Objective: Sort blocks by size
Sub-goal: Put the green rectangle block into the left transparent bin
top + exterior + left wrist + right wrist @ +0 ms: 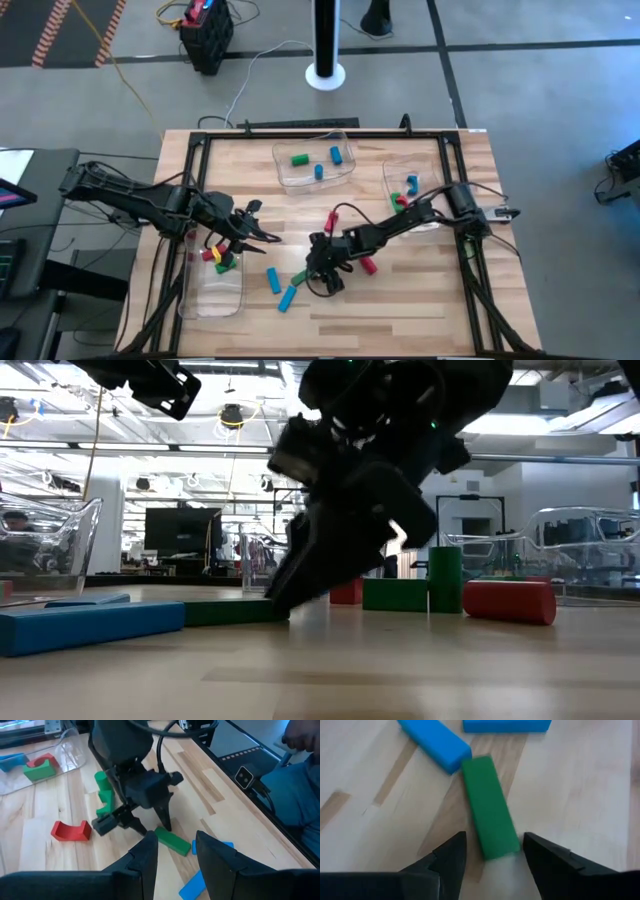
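Green bar (490,807) between right gripper (492,852) open fingers; risk: nudging touching blue bar (434,741). Left gripper (262,232) half-open, empty.

Even, bright overhead light falls on the pale wooden slatted table (400,290), and shadows beneath the arms are soft and faint. In the low view, white ceiling lamps glare behind the arm, turning it into a near-black silhouette; the long blue rectangular block (90,626) up close is soft. The right wrist view blurs the flat green rectangular bar (490,812) at its near end.
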